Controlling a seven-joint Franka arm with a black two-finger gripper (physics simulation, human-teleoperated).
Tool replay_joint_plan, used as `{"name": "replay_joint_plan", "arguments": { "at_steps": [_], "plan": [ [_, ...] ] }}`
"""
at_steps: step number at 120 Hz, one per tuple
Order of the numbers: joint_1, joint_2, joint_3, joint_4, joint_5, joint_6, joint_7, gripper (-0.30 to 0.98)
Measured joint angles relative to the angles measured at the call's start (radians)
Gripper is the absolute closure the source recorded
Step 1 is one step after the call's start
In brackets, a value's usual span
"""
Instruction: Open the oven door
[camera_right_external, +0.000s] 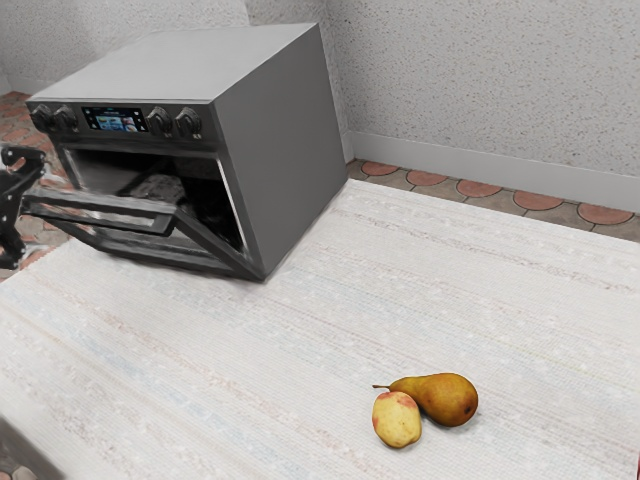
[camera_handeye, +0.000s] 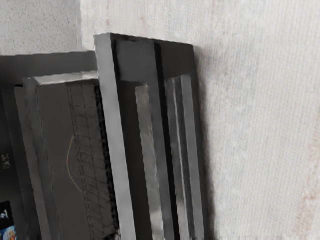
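Tabletop (camera_right_external: 260, 370), pale and striped, carries the countertop oven (camera_right_external: 280, 150), whose front faces the near left of the exterior view. The oven door (camera_right_external: 222, 250) is hinged along its lower edge and leans outward, partly open, a clear gap above it. Its free upper edge lies toward the exterior view's left, on the gripper's side.

One arm serves here. The black gripper (camera_right_external: 14, 200) is at the left end of the door's upper edge, near the bar handle (camera_right_external: 158, 225); whether they touch I cannot tell. Nor can I tell whether the gripper is released or clenched. From it, the handle's long axis runs rightward across the oven front, so the next move probably calls for pressing the door down and outward across that line; a sideways drift could slip off the end.

The exterior view's left edge cuts off most of the arm, and the gripper hides part of the door's left end. The cavity is dark, though the wrist view gives a wire grid (camera_handeye: 87, 165) within. Smallest, the pear (camera_right_external: 448, 398) and yellow-red fruit (camera_right_external: 397, 420) lie close together, near right.
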Motion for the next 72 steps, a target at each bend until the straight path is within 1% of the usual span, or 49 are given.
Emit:
{"name": "replay_joint_plan", "arguments": {
  "at_steps": [4, 6, 9, 12, 17, 21, 25, 32, 40, 56, 65, 72],
  "plan": [
    [0.011, -0.039, -0.062, 0.129, -0.032, -0.081, -0.027, 0.00],
    [0.014, -0.021, -0.085, 0.217, -0.060, -0.123, -0.041, 0.00],
    [0.018, 0.055, -0.117, 0.380, -0.108, -0.191, -0.070, 0.00],
    [0.020, 0.160, -0.149, 0.547, -0.148, -0.264, -0.105, 0.00],
    [0.022, 0.410, -0.196, 0.833, -0.202, -0.391, -0.174, 0.00],
    [0.022, 0.577, -0.219, 0.976, -0.242, -0.481, -0.228, 0.00],
    [0.022, 0.706, -0.229, 1.056, -0.283, -0.564, -0.283, 0.00],
    [0.021, 0.860, -0.238, 1.113, -0.346, -0.686, -0.374, 0.00],
    [0.015, 0.952, -0.240, 1.064, -0.392, -0.780, -0.467, 0.00],
    [0.019, 0.992, -0.238, 1.031, -0.439, -0.889, -0.624, 0.00],
    [-0.041, 0.991, -0.168, 1.024, -0.455, -0.927, -0.708, 0.00],
    [-0.062, 0.990, -0.140, 1.021, -0.464, -0.955, -0.779, 0.00]
  ]
}}
